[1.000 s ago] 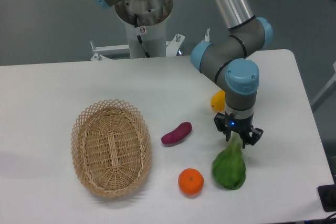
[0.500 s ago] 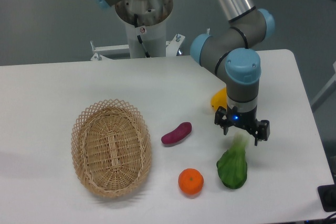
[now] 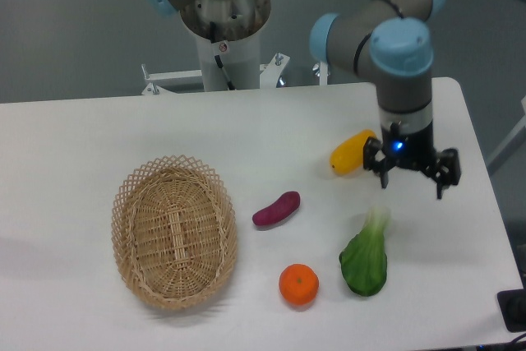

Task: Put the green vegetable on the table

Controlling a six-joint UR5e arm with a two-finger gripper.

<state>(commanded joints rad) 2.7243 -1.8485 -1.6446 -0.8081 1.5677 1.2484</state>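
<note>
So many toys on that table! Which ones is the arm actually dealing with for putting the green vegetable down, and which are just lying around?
Part of the job:
- green vegetable, lying on the table
- gripper, open above it, holding nothing

Just lying about:
- wicker basket
- purple sweet potato
- orange
- yellow vegetable

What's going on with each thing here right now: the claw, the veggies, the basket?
gripper: open, raised, holding nothing, up and to the right of the green vegetable
green vegetable: lying on the table, free of the fingers
basket: upright, empty
orange: resting on the table, left of the green vegetable
purple sweet potato: lying on the table
yellow vegetable: lying on the table
</note>
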